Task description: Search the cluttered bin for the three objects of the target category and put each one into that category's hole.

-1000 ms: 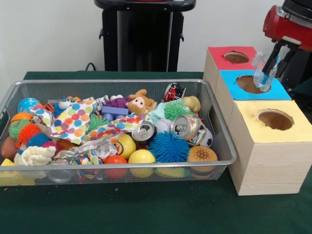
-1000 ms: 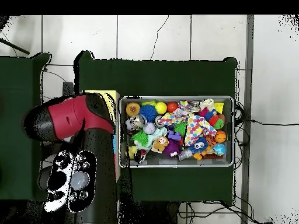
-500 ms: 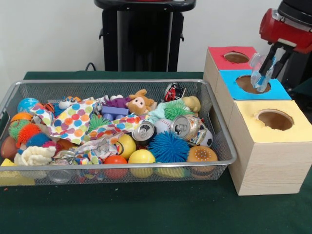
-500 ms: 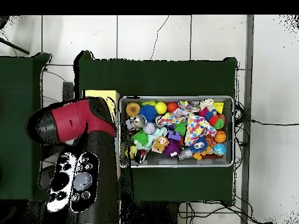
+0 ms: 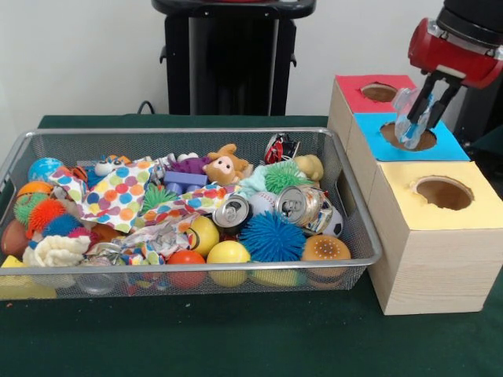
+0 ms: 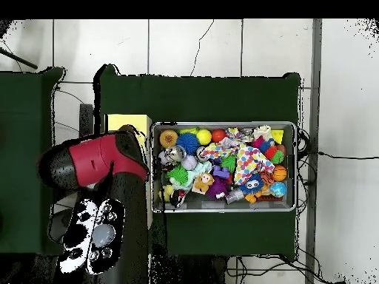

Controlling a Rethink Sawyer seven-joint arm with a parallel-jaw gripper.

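The tool (image 5: 416, 118) has shifted left, gripping a clear plastic bottle (image 5: 410, 116) above the blue hole (image 5: 407, 136); release comes next.

Arm (image 6: 92, 166) covers the red and blue boxes from overhead; the clear thing (image 5: 409, 118) in the gripper (image 5: 418, 126) is maybe a plastic bottle.

The front view is evenly and brightly lit from above, with no harsh shadows; only soft shade is cast under the mesh bin (image 5: 346, 204) onto the green table cloth (image 5: 236, 338). Small glints are seen on the crushed cans (image 5: 301, 204). Focus is held fairly well throughout. The overhead view is lit flatly, and the white floor tiles (image 6: 222, 44) are rendered pale and washed out.
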